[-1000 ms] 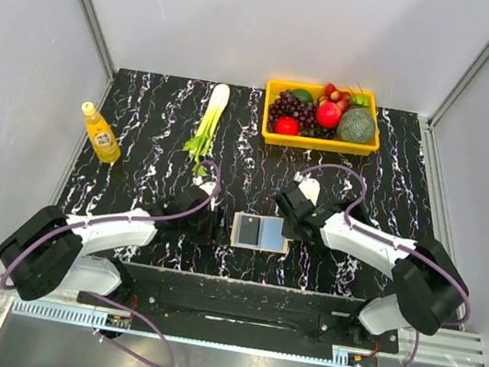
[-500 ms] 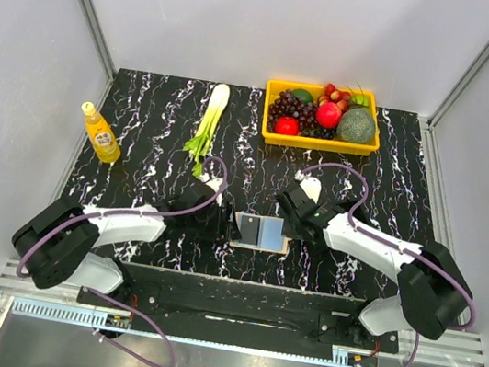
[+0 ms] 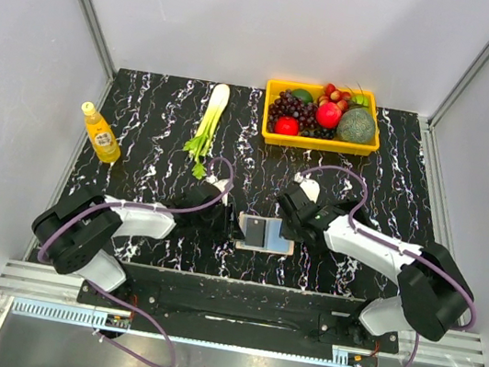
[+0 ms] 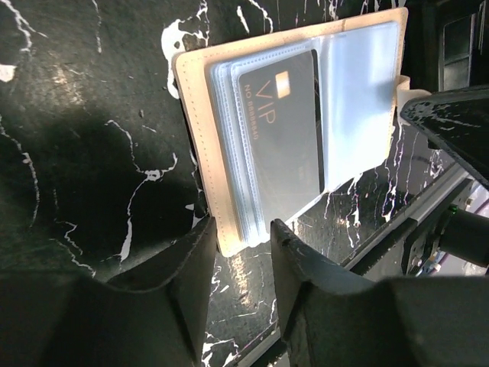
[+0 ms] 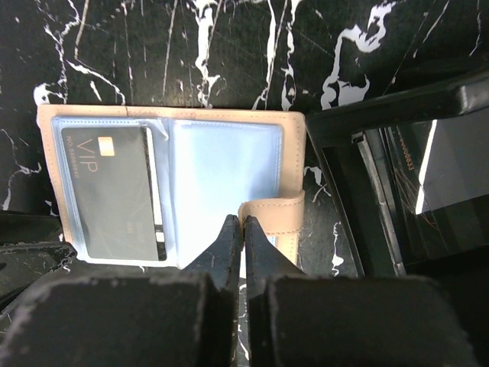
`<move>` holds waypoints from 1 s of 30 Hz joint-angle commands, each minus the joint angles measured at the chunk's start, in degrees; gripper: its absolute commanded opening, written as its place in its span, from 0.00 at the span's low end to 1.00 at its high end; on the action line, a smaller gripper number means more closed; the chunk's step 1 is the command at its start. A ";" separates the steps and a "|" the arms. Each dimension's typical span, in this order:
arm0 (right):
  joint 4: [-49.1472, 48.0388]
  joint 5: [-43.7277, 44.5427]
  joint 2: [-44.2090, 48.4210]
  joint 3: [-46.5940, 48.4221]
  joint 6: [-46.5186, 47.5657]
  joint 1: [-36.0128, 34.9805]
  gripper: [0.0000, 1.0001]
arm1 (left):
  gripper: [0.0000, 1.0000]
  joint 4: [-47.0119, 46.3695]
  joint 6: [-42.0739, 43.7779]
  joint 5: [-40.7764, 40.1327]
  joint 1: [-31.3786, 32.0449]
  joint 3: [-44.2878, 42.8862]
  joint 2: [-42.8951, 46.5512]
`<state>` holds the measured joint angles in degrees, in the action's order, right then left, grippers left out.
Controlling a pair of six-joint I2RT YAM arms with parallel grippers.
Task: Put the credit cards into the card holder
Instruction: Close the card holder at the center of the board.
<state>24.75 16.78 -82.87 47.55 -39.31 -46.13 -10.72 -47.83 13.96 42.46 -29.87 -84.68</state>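
Grey card (image 4: 281, 141) in the card holder (image 4: 208, 153) reads "VIP"

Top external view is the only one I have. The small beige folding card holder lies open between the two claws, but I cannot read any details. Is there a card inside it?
Observer: Yes. The left wrist view shows a dark grey plastic card printed VIP, sitting in a clear sleeve of the beige folding card holder.
Operator: What is the left claw doing?
Observer: The left claw has the holder's end between its fingers. I cannot tell whether it clamps it.
Operator: And the right claw?
Observer: The right claw is shut. Its tips are beside the beige clasp tab, at the edge of the light blue sleeve.
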 commanded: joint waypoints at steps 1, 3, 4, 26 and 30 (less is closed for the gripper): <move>-2.95 -3.15 1.13 -1.40 -1.47 -0.71 0.00 | 0.38 -3.87 -2.17 3.62 0.43 0.51 -1.19; -3.48 -3.59 1.22 -1.93 -1.82 -0.63 0.00 | 0.35 -3.69 -1.91 4.06 0.43 -0.27 -0.75; -3.57 -3.59 1.22 -2.11 -2.00 -0.63 0.00 | 0.34 -3.26 -1.48 4.15 0.35 -0.89 -0.57; -7.00 -6.06 2.36 -3.16 -4.55 -0.72 0.00 | 0.28 -6.26 -0.51 9.09 0.61 -4.94 6.71; -11.66 -10.62 2.98 -3.08 -3.23 -0.80 0.00 | 0.41 10.41 4.84 -2.94 0.52 -6.16 12.60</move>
<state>18.24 9.98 -81.93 44.18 -42.50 -46.28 -12.29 -47.57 20.82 42.92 -33.43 -78.08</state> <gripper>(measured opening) 0.014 0.327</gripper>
